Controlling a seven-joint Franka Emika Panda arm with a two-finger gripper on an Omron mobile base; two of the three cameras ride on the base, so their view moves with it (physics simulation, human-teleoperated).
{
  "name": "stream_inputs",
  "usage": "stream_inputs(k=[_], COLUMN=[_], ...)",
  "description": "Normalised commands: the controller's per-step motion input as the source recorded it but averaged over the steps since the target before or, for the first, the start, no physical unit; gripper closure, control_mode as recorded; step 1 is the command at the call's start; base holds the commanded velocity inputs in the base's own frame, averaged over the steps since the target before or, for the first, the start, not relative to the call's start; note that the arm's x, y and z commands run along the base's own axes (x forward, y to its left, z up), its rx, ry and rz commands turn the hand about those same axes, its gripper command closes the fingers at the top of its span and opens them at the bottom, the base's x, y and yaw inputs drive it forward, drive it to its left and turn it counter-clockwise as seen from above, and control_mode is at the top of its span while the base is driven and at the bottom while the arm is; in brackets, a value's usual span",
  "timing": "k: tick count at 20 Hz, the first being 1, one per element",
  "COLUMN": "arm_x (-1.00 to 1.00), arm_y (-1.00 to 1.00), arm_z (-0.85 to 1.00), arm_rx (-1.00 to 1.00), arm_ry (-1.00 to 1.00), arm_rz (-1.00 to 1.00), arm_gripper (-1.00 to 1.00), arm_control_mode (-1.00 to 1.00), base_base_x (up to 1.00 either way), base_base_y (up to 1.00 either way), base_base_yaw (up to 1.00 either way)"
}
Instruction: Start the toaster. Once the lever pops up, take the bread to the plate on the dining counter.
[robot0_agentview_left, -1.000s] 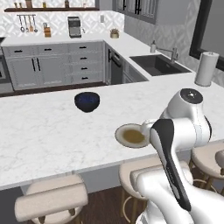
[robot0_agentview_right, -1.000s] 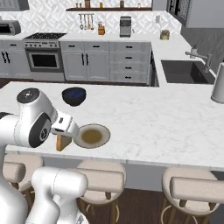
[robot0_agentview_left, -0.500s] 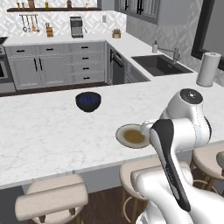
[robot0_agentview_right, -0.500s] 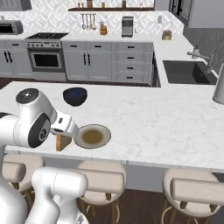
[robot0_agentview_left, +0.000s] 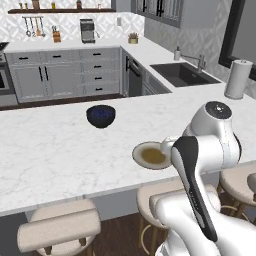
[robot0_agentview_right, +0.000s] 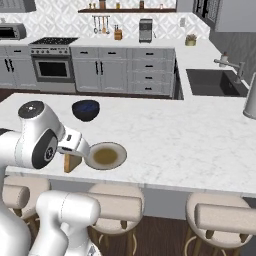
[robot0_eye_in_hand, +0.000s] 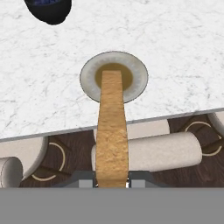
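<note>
I saw the gripper (robot0_eye_in_hand: 112, 183) pinching the bread (robot0_eye_in_hand: 111, 131). Its long axis pointed straight at the plate (robot0_eye_in_hand: 87, 81), just ahead on the dining counter (robot0_eye_in_hand: 175, 52).

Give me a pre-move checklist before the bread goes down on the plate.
1. Bread held between the fingertips of the gripper: ok.
2. Plate bare, nothing lying on it: ok.
3. Bread lined up with the plate in the hand view: ok.
4. Bread off the plate, not yet touching: cannot tell.
5. Blue bowl apart from the plate: ok.
6. Plate fully on the dining counter, near its edge: ok.
</note>
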Motion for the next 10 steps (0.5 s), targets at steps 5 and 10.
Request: stream_inputs(k=[5, 10], arm_x=[0.03, 0.46], arm_y=[0.00, -0.08], arm_z=[0.00, -0.01], arm_rx=[0.00, 0.00], arm_ry=[0.00, 0.09], arm_rz=[0.00, 0.05], arm_gripper=[1.00, 1.00], arm_control_mode=[-1.00, -1.00], base_base_x=[0.00, 0.00], base_base_y=[0.00, 0.00], base_base_yaw=[0.00, 0.00])
